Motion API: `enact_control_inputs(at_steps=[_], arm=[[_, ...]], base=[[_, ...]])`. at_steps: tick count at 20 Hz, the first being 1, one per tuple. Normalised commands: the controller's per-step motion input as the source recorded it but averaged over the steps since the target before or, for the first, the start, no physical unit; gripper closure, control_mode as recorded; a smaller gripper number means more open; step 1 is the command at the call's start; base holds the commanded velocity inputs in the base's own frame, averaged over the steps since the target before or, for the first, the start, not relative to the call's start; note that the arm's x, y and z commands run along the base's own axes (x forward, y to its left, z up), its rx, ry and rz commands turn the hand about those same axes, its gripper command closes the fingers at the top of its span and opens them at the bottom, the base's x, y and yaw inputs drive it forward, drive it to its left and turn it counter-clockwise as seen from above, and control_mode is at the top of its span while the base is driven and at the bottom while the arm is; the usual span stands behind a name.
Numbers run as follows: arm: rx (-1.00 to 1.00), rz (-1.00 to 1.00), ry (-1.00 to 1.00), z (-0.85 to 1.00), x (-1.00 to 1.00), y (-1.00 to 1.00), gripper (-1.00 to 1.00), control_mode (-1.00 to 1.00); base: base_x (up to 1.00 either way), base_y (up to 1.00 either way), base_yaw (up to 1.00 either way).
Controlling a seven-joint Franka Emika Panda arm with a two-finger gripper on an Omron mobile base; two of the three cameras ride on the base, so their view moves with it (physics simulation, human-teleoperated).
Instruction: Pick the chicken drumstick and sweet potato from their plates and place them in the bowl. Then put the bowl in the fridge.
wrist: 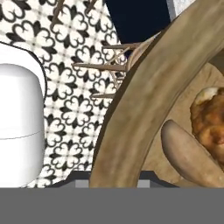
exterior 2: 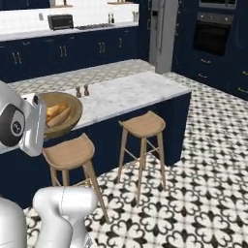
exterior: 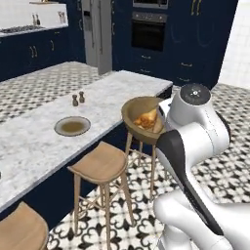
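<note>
Bowl held in the air beside the island counter, both food pieces inside.

You have the bowl (exterior: 139,117) lifted off the marble counter (exterior: 44,141), tilted, hanging over the nearer wooden stool (exterior: 100,163); the gripper (exterior: 163,122) sits at its rim, jaws clamped on the bowl's thick edge. In the hand view the drumstick (wrist: 210,118) and the sweet potato (wrist: 188,153) lie side by side in the bowl, touching. One grey-green plate (exterior: 72,126) stays on the counter, with two small shakers (exterior: 78,98) farther along it. The fridge (exterior: 97,34) stands well apart, across the patterned floor (exterior 2: 203,160), next to the wall oven (exterior: 149,31). A second stool (exterior 2: 143,126) stands beside the first, and a third stool (exterior: 22,229) near the counter's close end. You can read no labels or writing anywhere.
</note>
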Motion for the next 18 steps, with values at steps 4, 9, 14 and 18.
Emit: enact_control_inputs(at_steps=[4, 9, 14, 18], arm=[[0.0, 0.0, 0.0, 0.0, 0.0, 0.0, 1.0, 1.0], [0.0, 0.0, 0.0, 0.0, 0.0, 0.0, 1.0, 1.0], [0.0, 0.0, 0.0, 0.0, 0.0, 0.0, 1.0, 1.0], [0.0, 0.0, 0.0, 0.0, 0.0, 0.0, 1.0, 1.0]], base=[[0.0, -0.05, -0.95], [0.0, -0.05, -0.95], [0.84, 0.03, -0.5], [1.0, 0.0, -0.16]])
